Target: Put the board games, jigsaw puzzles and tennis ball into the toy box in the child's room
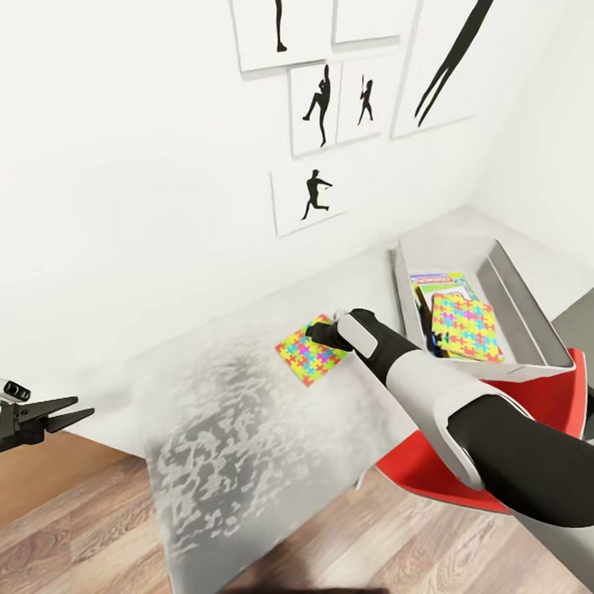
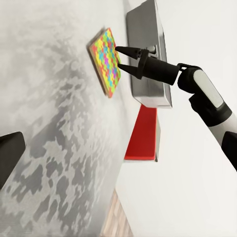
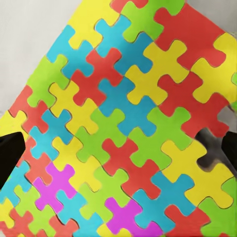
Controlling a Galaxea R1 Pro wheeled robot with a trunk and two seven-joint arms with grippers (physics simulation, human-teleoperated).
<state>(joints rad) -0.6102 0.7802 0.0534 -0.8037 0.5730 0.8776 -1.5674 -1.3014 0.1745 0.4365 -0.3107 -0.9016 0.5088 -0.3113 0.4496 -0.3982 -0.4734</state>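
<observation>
- Yellow, red, blue and green interlocking pieces mark the jigsaw puzzle (image 1: 310,351) you are after; it lies flat on the pale desk (image 1: 208,437), just beside the near end of the toy box (image 1: 538,323).
- Your right gripper (image 2: 120,57) hangs directly over that square with its jaws apart. From the left wrist view the two tips point at the puzzle's face, close to it, and you cannot tell whether they touch it yet.
- In the right wrist view the puzzle (image 3: 123,123) sits between the two dark finger tips, so you are roughly centred over it.
- The toy box already holds the other jigsaw puzzle (image 1: 465,327) and at least one printed board game (image 1: 440,285) beneath it; the rest of its contents are too hidden to count.
- Your left gripper (image 1: 66,415) waits well apart at the desk's far-left side, jaws open and empty.
- What could go wrong:
  - The square is thin and flat on the desk, so closing from straight above would likely skid across its face rather than catch an edge.
  - Pushing down hard may slide it toward the box wall or wedge it there.
  - A weak edge pinch would probably let it tilt and drop while you lift it over the box's thick sloping wall.
  - The red chair (image 1: 423,472) stands under your right forearm, so a low swing could knock it.
</observation>
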